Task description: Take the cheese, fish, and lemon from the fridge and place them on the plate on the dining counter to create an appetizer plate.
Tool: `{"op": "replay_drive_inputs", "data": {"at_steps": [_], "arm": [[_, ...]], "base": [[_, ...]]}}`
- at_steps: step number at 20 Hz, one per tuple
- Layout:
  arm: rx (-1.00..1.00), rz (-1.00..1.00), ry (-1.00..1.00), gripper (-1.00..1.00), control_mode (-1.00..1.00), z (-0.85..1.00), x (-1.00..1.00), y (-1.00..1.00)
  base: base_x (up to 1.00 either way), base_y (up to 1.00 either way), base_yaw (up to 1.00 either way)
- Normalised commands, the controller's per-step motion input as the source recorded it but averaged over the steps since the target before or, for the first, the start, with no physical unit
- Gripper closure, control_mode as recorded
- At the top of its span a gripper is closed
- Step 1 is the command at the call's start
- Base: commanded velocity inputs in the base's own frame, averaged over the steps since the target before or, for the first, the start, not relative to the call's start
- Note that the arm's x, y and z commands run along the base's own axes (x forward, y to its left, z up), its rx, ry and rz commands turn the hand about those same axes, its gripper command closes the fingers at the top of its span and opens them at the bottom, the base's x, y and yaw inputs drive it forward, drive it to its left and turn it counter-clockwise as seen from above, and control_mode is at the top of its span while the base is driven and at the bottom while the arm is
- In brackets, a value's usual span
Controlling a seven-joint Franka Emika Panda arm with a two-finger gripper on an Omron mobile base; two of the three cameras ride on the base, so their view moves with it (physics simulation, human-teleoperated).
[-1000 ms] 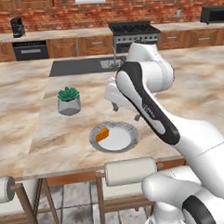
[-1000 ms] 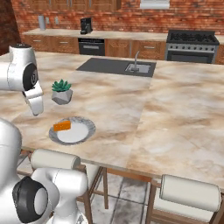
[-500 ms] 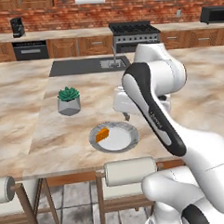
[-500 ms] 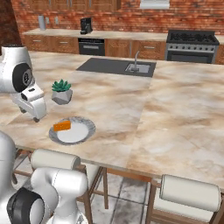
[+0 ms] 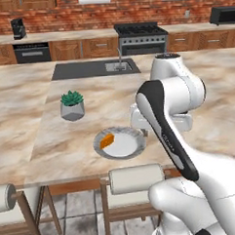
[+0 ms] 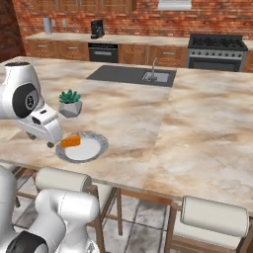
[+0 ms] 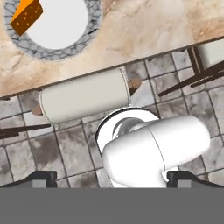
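Change: the arm is swung back from the plate since the earlier frames, the hand now drawn toward the near edge of the table; plate, cheese and potted plant are unmoved.
Gripper: the gripper [image 7: 111,178] is spread wide and empty, its two dark tips set far apart at the bottom of the hand view; it is pointed down over the table edge, stool and floor.
Cheese: the cheese [image 5: 107,140] is laid on the left part of the plate [image 5: 135,148], flat on its side; also seen in the hand view [image 7: 26,16] and the right base view [image 6: 70,142].
Plate: it is set on the dining table [image 5: 31,119], near its front edge, above a padded stool [image 5: 136,178]; a potted plant [image 5: 72,104] is stood nearby, apart from it.
Cheese relative to gripper: well apart, no contact.
Handling, judged: the wedge is taken as light, firm and slightly slick; it is best pinched across its flat faces.
Remaining: fish and lemon are judged not yet delivered.
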Motion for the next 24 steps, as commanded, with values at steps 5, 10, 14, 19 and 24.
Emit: {"op": "replay_drive_inputs", "data": {"at_steps": [5, 10, 14, 19, 24], "arm": [[0.00, 0.00, 0.00, -1.00, 1.00, 0.00, 0.00, 0.00], [0.00, 0.00, 0.00, -1.00, 1.00, 0.00, 0.00, 0.00], [0.00, 0.00, 0.00, -1.00, 1.00, 0.00, 0.00, 0.00], [0.00, 0.00, 0.00, -1.00, 1.00, 0.00, 0.00, 0.00], [0.00, 0.00, 0.00, -1.00, 1.00, 0.00, 0.00, 0.00]], "base": [[-0.96, -0.17, -0.13], [-1.00, -0.76, -0.23], [-0.81, -1.00, -0.17], [-0.44, -1.00, -0.15], [-0.24, -1.00, -0.14]]}}
